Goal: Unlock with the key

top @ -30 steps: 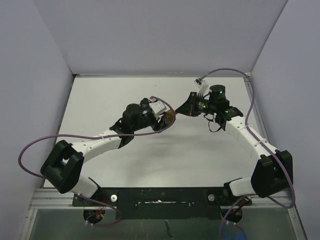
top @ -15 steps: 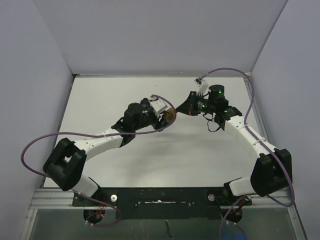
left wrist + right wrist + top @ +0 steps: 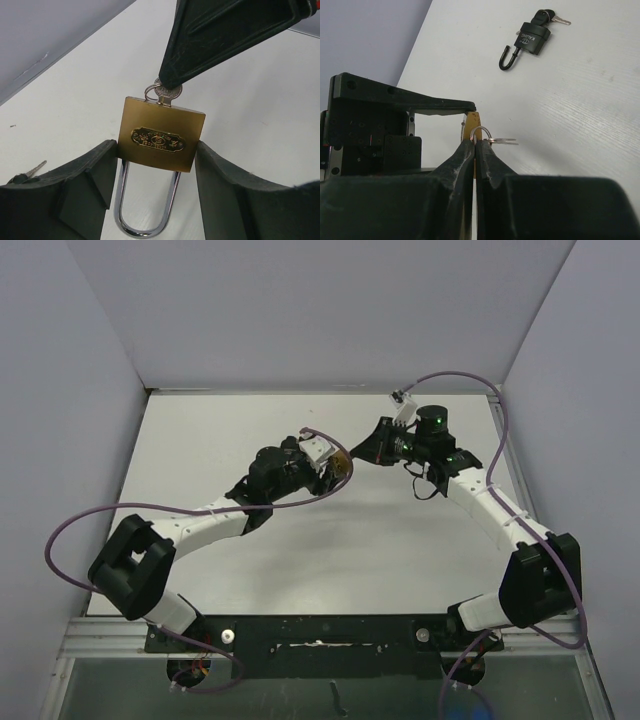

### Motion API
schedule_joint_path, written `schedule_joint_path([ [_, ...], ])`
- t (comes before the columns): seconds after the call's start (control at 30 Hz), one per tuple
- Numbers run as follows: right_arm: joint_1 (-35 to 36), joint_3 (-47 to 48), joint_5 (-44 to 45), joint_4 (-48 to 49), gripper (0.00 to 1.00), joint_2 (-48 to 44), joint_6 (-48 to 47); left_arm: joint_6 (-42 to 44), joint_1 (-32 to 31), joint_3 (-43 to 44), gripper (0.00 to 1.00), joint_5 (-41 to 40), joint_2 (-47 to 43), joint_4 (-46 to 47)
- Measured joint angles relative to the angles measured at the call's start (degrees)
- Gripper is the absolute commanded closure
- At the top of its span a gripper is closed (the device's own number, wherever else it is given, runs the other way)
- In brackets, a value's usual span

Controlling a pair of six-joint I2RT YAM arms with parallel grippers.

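Note:
A brass padlock (image 3: 161, 141) with a steel shackle (image 3: 145, 220) is clamped between the fingers of my left gripper (image 3: 156, 150), held above the table. A silver key (image 3: 167, 93) sits in the keyhole in the padlock's end. My right gripper (image 3: 475, 142) is shut on that key, and the key ring (image 3: 482, 134) sticks out past its tips. A sliver of the brass body (image 3: 472, 122) shows beyond them. In the top view the left gripper (image 3: 328, 473) and right gripper (image 3: 365, 454) meet at the padlock (image 3: 341, 469).
A black padlock (image 3: 532, 37) with its own key (image 3: 560, 21) lies on the white table (image 3: 590, 100) beyond the grippers. That key's tip also shows at the left edge of the left wrist view (image 3: 36, 168). Grey walls (image 3: 320, 310) enclose the table.
Both grippers, still joined at the padlock, have drifted slightly toward the far side. The right wrist has shifted a little toward the far side.

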Motion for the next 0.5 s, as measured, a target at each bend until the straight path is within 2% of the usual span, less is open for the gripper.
schedule_joint_path([
  [0.5, 0.68, 0.57, 2.38, 0.00, 1.00, 0.35, 0.28, 1.57, -0.90, -0.02, 1.00, -2.82, 1.81, 2.73],
])
